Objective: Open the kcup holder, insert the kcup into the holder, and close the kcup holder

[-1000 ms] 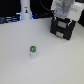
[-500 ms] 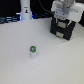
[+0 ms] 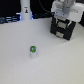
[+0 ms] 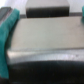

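Holder (image 3: 63,27) sits at exterior view's right, far side of table (image 3: 20,60), looks shut; kcup (image 3: 33,50) stands alone, well apart, nearer camera. Gripper (image 3: 62,19) hangs right over holder; wrist view shows green pads (image 4: 6,30) flanking dark top, jaws spread, holding nothing. Risk: descends w/o hooking a handle, pads slip off or shove the unit back.

Kcup (image 3: 33,49) on table (image 3: 15,60), kcup holder (image 3: 64,28) well apart, exterior view's right.

Open table (image 3: 20,55) around kcup (image 3: 33,50)
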{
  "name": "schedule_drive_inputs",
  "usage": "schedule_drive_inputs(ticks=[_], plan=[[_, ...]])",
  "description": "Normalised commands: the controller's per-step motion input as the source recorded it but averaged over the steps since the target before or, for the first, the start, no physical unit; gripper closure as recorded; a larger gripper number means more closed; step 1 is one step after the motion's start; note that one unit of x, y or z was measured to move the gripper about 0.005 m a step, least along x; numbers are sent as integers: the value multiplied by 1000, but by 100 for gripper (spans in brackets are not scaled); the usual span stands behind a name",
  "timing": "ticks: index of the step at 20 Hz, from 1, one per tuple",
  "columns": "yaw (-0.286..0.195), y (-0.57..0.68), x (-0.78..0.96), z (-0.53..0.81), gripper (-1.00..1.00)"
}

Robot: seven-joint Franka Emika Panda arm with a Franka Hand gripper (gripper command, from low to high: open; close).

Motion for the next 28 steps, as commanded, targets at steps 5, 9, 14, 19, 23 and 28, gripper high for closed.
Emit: schedule_drive_inputs(ticks=[5,9,14,19,23,28], plan=[[-50,-230,954,184,100],[-49,-266,983,169,100],[-44,-260,989,206,100],[-47,-265,983,216,100],[-48,-264,980,228,100],[-51,-275,973,227,100]])
